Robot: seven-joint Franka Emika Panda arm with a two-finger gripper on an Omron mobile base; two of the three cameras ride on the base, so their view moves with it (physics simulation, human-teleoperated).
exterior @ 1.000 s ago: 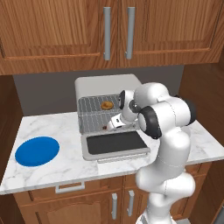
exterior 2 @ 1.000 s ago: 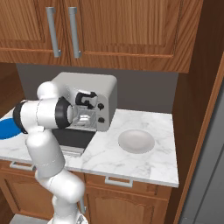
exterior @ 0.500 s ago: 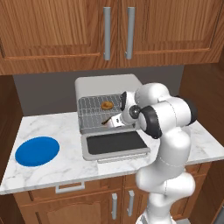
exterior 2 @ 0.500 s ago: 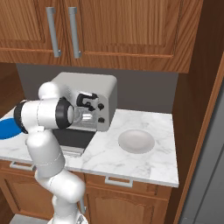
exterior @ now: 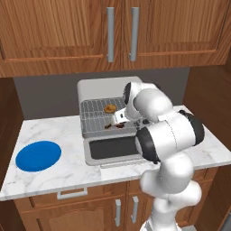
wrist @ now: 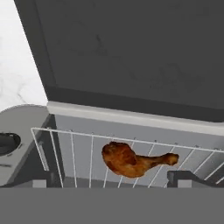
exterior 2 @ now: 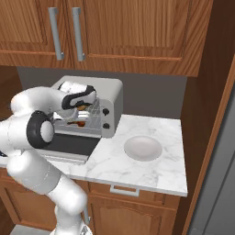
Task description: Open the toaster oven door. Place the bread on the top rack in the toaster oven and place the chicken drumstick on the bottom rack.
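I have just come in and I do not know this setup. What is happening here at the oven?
A white robot arm is loading the toaster oven, whose door lies open. The bread sits on the top rack and the chicken drumstick lies on the bottom rack. The gripper is open, holding nothing, just above the drumstick.

toaster oven door (exterior: 113, 147) folded down, bread (exterior: 109, 108) on top rack (exterior: 97, 108), blue plate (exterior: 38, 155) at left

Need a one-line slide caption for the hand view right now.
Chicken drumstick lying on the bottom rack above the lowered toaster oven door.
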